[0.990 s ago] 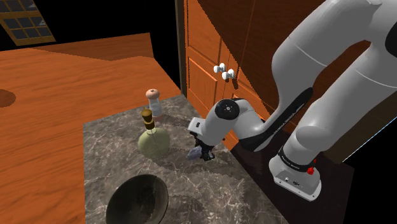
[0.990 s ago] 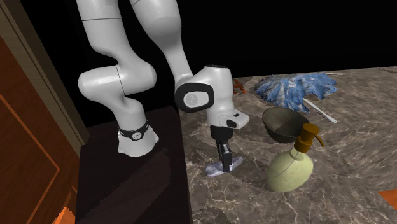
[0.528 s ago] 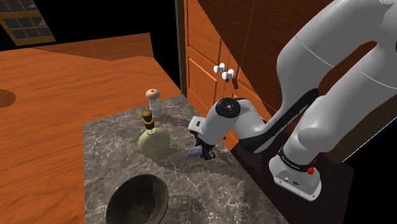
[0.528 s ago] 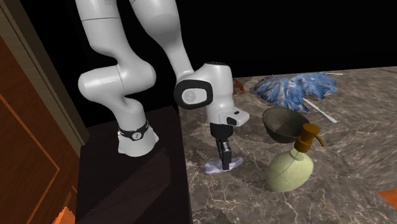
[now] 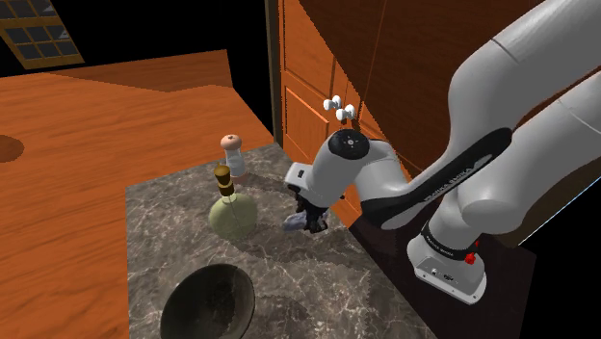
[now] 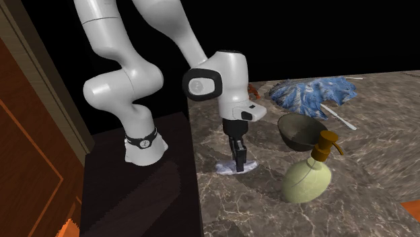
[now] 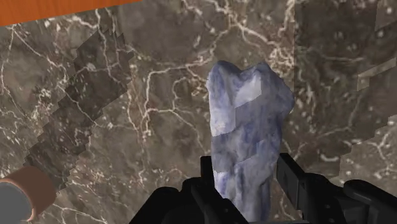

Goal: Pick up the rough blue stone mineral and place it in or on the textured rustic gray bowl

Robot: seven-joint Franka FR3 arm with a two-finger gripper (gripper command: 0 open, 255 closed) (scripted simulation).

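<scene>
1. The hand [image 7: 247, 167] was clamped on the stone [image 7: 248, 114]. Its two fingers gripped the middle, and the pale blue piece stuck out on both sides of them.
2. The stone hung at the hand, low over the marbled tabletop [image 5: 154, 221] near the edge by the stand. Whether it had cleared the surface could not be told.
3. The step in hand looked like the lift. It would go best straight up and slowly, with a firm grip, since the stone could twist between the fingers.
4. The bowl [image 5: 197, 289] sat dark and open toward the shoulder view's lower left, well apart from the stone.
5. The bottle [image 5: 231, 214] stood off to one side of the line from stone to bowl — the carry would not need to pass above its pump or swing around it.
6. A small shaker [image 5: 232, 154] stood behind the bottle, and a blue mop head [image 6: 313, 93] lay beyond the bowl — neither seemed in the way.
</scene>
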